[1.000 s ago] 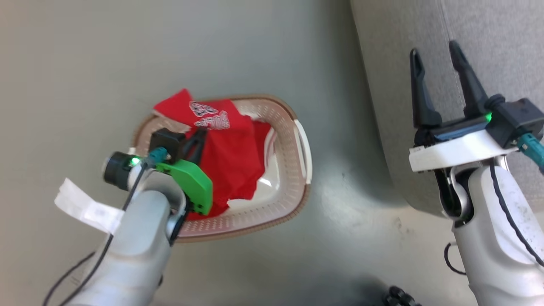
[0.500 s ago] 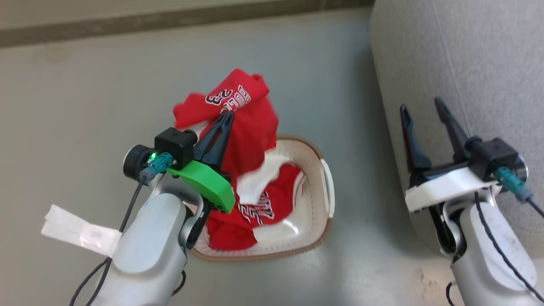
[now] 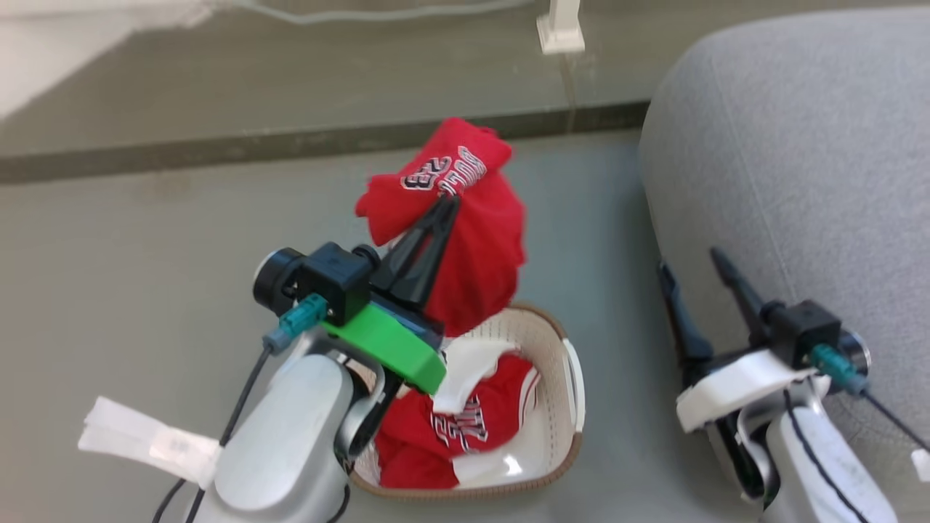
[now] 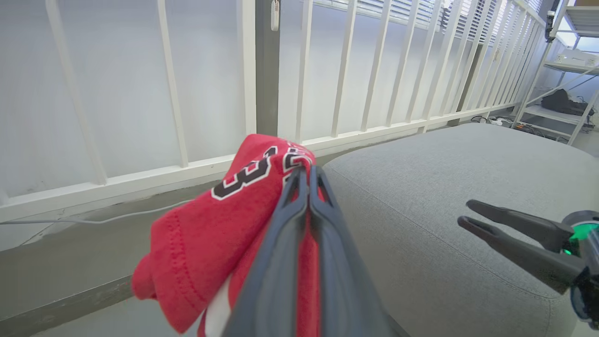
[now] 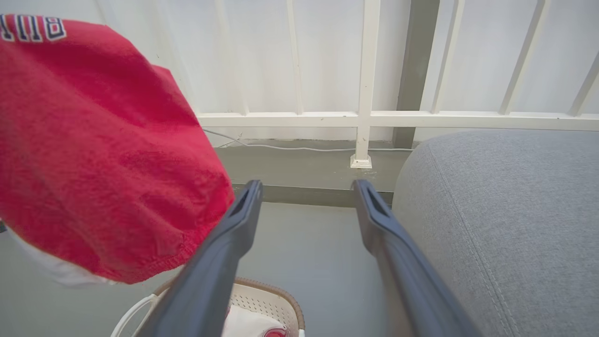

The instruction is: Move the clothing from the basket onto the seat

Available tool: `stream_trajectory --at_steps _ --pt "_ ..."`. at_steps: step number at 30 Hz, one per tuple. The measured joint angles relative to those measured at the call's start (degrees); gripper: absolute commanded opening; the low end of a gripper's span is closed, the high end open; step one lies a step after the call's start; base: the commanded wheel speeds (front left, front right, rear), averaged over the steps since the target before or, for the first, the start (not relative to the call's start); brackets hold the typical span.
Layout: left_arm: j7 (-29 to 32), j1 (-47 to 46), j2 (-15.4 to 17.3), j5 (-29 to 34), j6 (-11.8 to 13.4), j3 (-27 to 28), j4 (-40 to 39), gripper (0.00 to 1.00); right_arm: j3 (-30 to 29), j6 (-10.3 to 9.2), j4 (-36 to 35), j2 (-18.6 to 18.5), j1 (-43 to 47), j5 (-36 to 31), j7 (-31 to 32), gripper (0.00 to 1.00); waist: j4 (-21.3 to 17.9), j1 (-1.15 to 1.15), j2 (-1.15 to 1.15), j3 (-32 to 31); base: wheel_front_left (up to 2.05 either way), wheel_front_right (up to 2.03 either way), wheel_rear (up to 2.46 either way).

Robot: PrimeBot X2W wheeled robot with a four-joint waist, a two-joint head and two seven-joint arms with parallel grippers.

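My left gripper [image 3: 449, 202] is shut on a red "BULLS 23" garment [image 3: 468, 240], which hangs in the air above the cream basket [image 3: 563, 407] on the floor. The same garment [image 4: 210, 243] drapes over the closed left gripper [image 4: 304, 171] in the left wrist view and shows as red clothing [image 5: 93, 154] at the left of the right wrist view. More red and white clothing [image 3: 450, 428] lies in the basket. The grey seat [image 3: 799, 160] stands to the right. My right gripper [image 3: 690, 263] is open and empty beside the seat's edge, also the right gripper [image 5: 306, 185].
A white railing [image 4: 299, 70] with a post foot [image 3: 559, 33] runs along the far side behind a dark floor strip [image 3: 218, 149]. A thin cable [image 5: 304, 149] lies along its base. A shelf unit [image 4: 571, 56] stands beyond the seat.
The left gripper has lifted the red garment out of the basket and higher above it. The head view has tilted up, bringing the railing base and more of the seat into view.
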Motion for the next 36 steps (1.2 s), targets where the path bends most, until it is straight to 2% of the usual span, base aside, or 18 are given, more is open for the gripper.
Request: stream_trajectory --at_steps 14,36 --pt "0.0 7.3 2.2 -3.4 0.0 -1.2 -7.7 0.00 3.0 0.43 -0.2 1.4 5.4 0.2 0.0 1.00 -0.5 0.00 0.00 -8.5 0.00 0.00 0.00" --pt "0.0 10.6 4.0 -3.7 0.0 -1.5 -11.6 0.00 3.9 0.42 -3.1 1.4 6.6 0.7 0.0 1.00 -1.6 0.00 0.00 -9.9 0.00 0.00 0.00"
